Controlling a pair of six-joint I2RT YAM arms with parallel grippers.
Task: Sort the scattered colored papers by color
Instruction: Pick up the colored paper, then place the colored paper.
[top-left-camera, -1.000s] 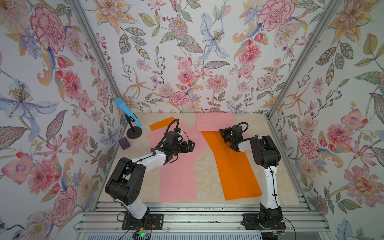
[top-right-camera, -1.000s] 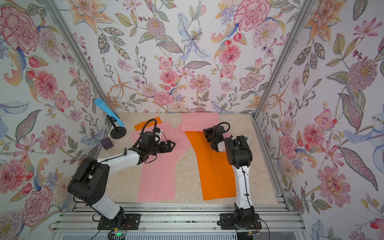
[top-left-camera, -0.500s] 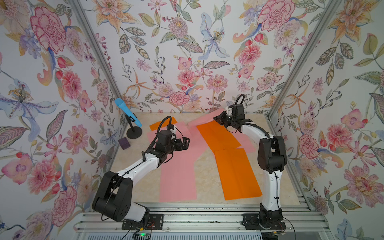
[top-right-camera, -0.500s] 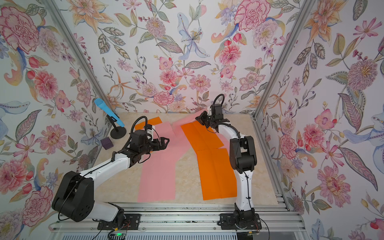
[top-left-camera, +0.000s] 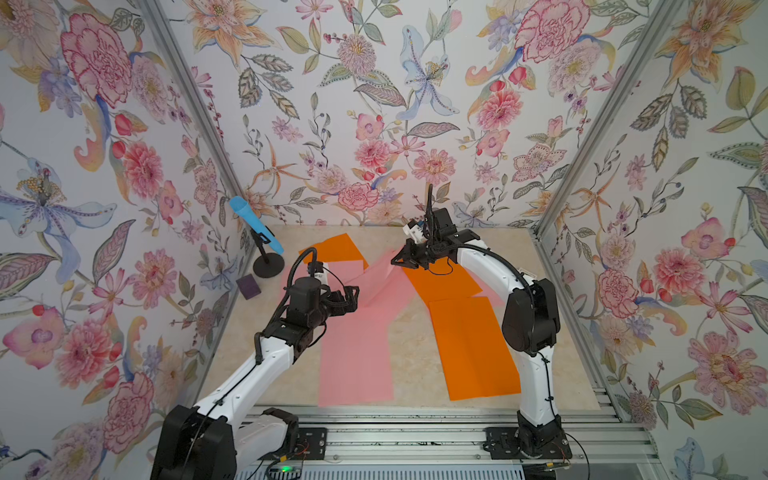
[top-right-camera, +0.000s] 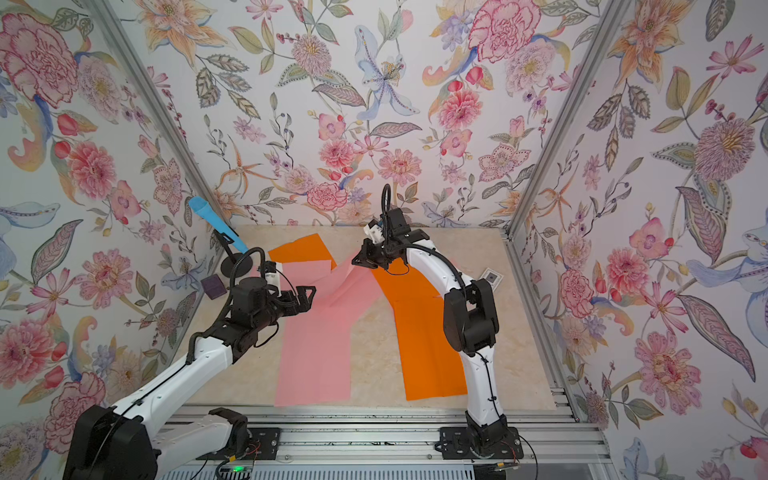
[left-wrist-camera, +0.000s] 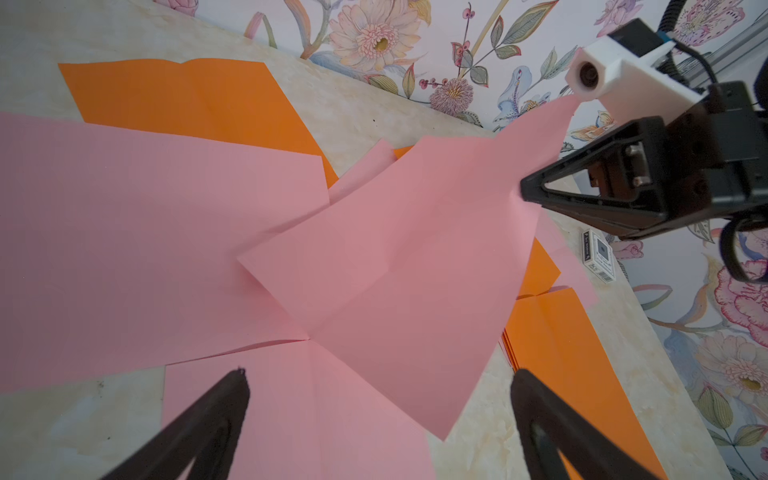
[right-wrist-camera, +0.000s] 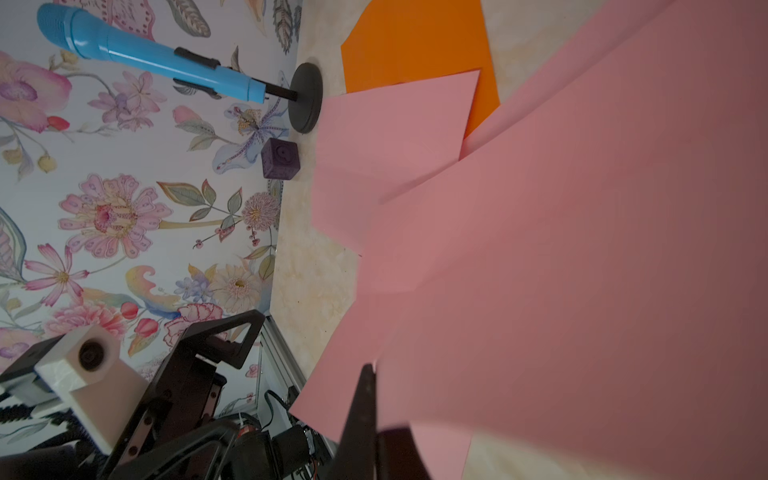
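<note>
My left arm stretches forward low. The left gripper (top-left-camera: 352, 297) hangs over the pink paper with its jaws spread wide, holding nothing. Farther back, my right arm arches over toward the middle. The right gripper (top-left-camera: 395, 262) is pinched on the edge of 1 pink sheet (left-wrist-camera: 395, 257), which rises creased off the table (top-left-camera: 409, 332). Nearest me, a long pink strip (top-left-camera: 355, 361) and a long orange strip (top-left-camera: 473, 345) lie flat, apart. At the far left, 1 orange sheet (top-left-camera: 334, 249) sits partly under pink.
</note>
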